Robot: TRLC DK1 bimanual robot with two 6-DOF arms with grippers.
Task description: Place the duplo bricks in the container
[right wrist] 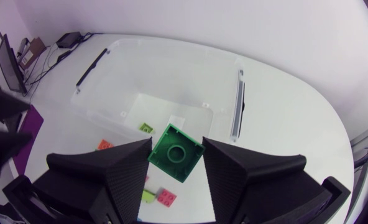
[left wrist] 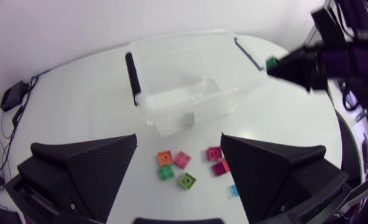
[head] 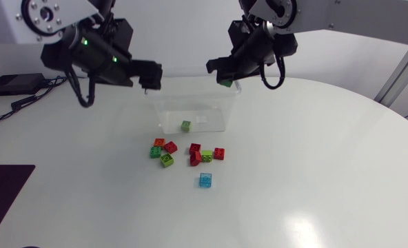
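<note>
Pinching a dark green square duplo brick (right wrist: 174, 152), the right gripper (right wrist: 176, 147) hung over the clear plastic container (right wrist: 171, 68); lowering inside the rim before release should prevent bouncing. The left gripper (left wrist: 178, 140) gaped empty.

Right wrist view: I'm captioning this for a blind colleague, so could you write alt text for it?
The right gripper is shut on a dark green brick, held above the rim of a clear container on a white table. One light green brick lies inside the container, and a few more bricks sit on the table beside it.
</note>
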